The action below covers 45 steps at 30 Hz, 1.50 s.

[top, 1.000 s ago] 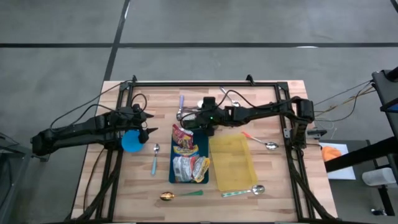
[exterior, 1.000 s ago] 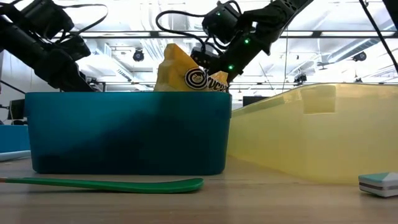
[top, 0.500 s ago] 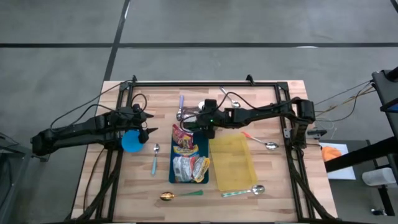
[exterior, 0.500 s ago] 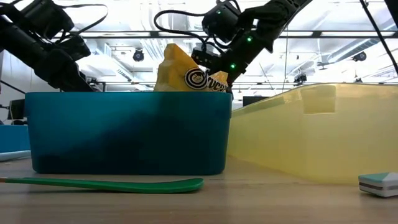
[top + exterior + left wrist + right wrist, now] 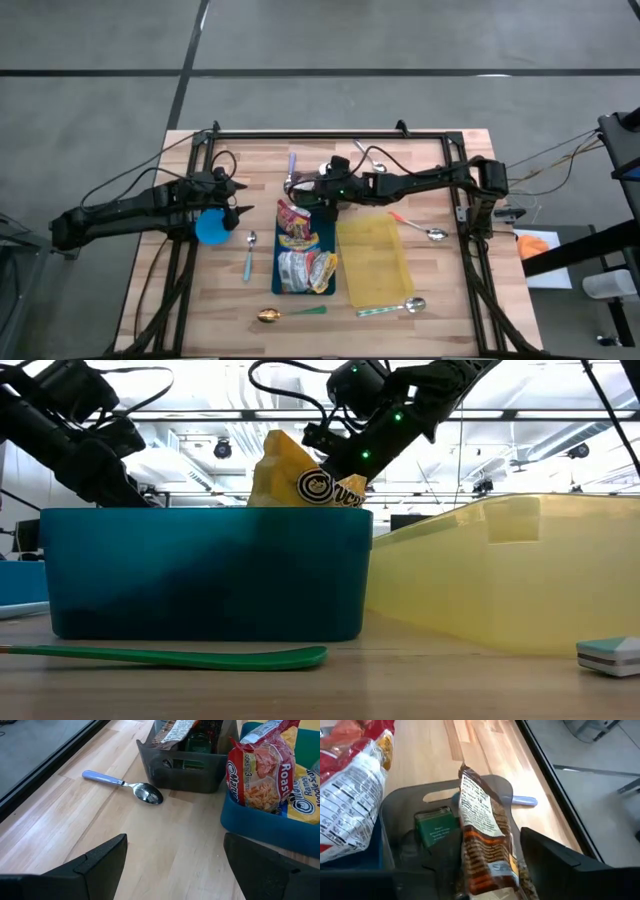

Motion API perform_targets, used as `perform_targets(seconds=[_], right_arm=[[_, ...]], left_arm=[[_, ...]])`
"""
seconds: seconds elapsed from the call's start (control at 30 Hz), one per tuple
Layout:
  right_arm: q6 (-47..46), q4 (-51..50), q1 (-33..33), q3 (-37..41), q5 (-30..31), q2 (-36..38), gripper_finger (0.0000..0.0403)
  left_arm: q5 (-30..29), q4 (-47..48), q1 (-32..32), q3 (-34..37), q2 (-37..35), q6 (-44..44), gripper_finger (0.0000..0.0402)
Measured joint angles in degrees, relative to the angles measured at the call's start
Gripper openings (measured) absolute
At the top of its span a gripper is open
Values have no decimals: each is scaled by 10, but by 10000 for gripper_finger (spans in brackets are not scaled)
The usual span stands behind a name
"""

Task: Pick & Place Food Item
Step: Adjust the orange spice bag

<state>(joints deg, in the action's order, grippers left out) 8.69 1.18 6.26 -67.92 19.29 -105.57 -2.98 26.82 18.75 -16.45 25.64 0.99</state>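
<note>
A brown-and-orange snack bar (image 5: 480, 820) stands upright in a small dark grey bin (image 5: 400, 805) at the table's far middle, beside a green packet (image 5: 435, 827). My right gripper (image 5: 308, 196) hangs over this bin, slanting down from the table's right, its fingers open on either side of the bar. Just nearer, a teal bin (image 5: 278, 250) holds ramen packets (image 5: 260, 775). To the left of the teal bin my left gripper (image 5: 240, 210) waits open above the table, with nothing between its fingers. My right gripper's fingers flank the snack bar's lower part (image 5: 492, 870), coming slantwise from above. One finger (image 5: 555, 865) stands right at the wrapper's edge. I cannot tell whether it touches. The bar's lower end stays in the grey bin.
A yellow bin (image 5: 375, 262) lies right of the teal bin. A blue cup (image 5: 211, 228) sits under the left arm. Spoons lie scattered: one by the grey bin (image 5: 145, 794), one left of the teal bin (image 5: 249, 255), others near the front edge (image 5: 290, 314) and the right (image 5: 437, 234).
My right gripper has rolled about its own pointing line while staying over the grey bin. The left arm and the bins have kept still.
</note>
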Motion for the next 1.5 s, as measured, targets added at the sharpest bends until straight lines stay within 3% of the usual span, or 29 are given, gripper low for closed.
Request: perform_targets(seconds=[0.17,0.3,0.43,0.6,0.9,1.1,1.5], right_arm=[[2,30,-1,-5,-16,21,134],[-6,25,-4,-8,-25,22,120],[-15,25,-11,-15,-28,22,140],[52,20,-27,-17,-19,14,190],[113,-7,-79,-52,145,-13,212],[66,-110,-81,-104,125,-13,212],[70,-106,-70,-133,102,-49,212]], left_arm=[[0,0,0,0,0,0,336],[0,1,0,0,0,0,336],[0,1,0,0,0,0,336],[0,2,0,0,0,0,336],[0,2,0,0,0,0,336],[0,2,0,0,0,0,336],[0,3,0,0,0,0,336]])
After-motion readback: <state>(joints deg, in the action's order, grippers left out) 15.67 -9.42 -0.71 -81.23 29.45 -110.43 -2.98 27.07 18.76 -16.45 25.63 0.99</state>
